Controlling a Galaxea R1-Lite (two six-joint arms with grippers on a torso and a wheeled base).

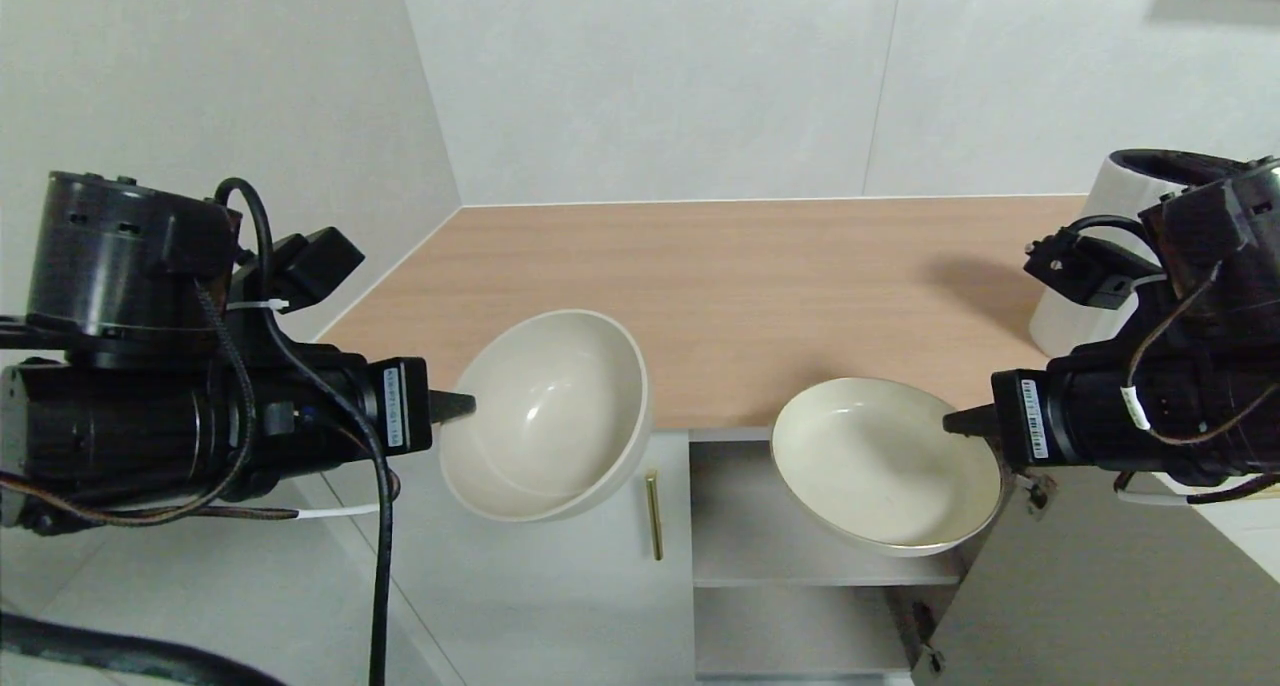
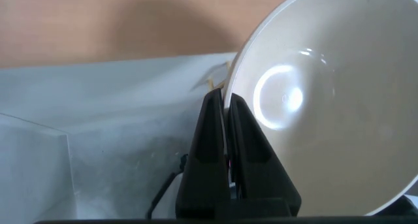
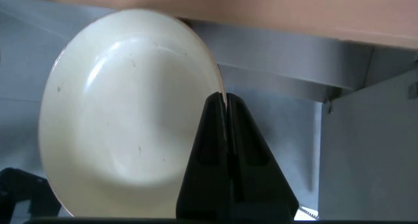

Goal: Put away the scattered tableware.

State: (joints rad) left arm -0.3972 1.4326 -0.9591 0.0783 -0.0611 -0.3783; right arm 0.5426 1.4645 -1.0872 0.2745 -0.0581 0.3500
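Note:
A deep cream bowl [image 1: 545,416] hangs tilted in front of the counter edge, its rim pinched by my left gripper [image 1: 462,404]. The left wrist view shows the bowl [image 2: 326,113] with the gripper [image 2: 226,113] shut on its rim. A shallow cream plate [image 1: 880,476] hangs tilted before the open cupboard, held at its rim by my right gripper [image 1: 962,422]. In the right wrist view the plate [image 3: 124,113] sits left of the gripper [image 3: 226,106], whose fingers are shut on its edge.
A wooden countertop [image 1: 740,286] runs to the wall. Below it, an open cupboard shows grey shelves [image 1: 760,526], its door [image 1: 1090,586] swung out to the right. A closed door with a brass handle [image 1: 653,514] stands left of it. A white cylindrical container [image 1: 1110,256] stands at the counter's right end.

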